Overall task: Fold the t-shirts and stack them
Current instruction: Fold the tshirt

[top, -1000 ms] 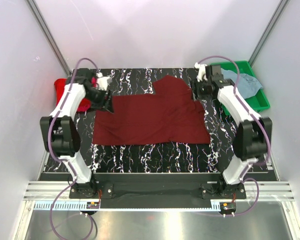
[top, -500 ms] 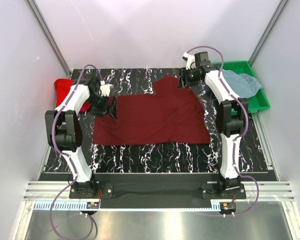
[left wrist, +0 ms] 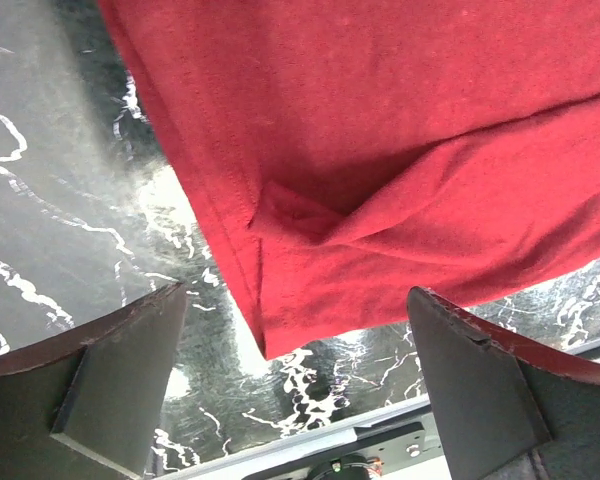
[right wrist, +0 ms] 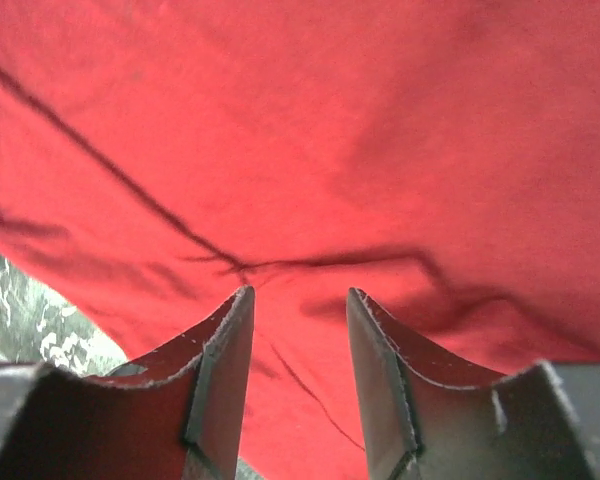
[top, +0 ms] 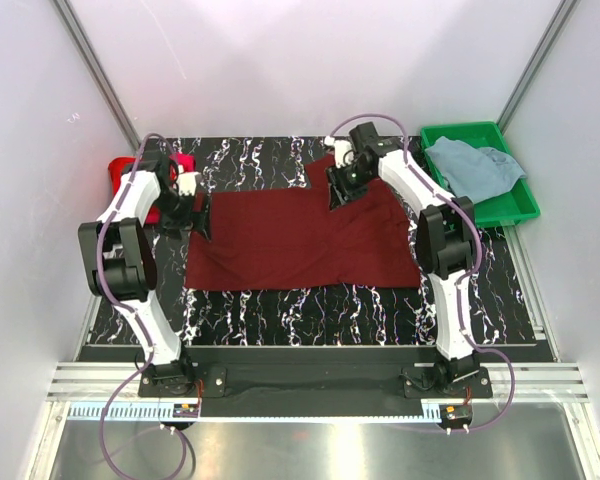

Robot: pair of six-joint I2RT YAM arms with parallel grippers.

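1. The dark red shirt (top: 300, 240) lies flat in the middle of the table (top: 310, 310), longer from left to right than from near to far
2. The left gripper (top: 198, 215) hangs over the shirt's left edge, its jaws wide apart and holding nothing, with the hem corner between them
3. The right gripper (top: 335, 192) is over the far part, by the sleeve that sticks out; its jaws are about half apart and I see nothing pinched
4. I think the left arm is nearer the left edge, and the right arm nearer the far sleeve
5. The blue shirt (top: 468, 168) lies in the green tray (top: 515, 200), far right
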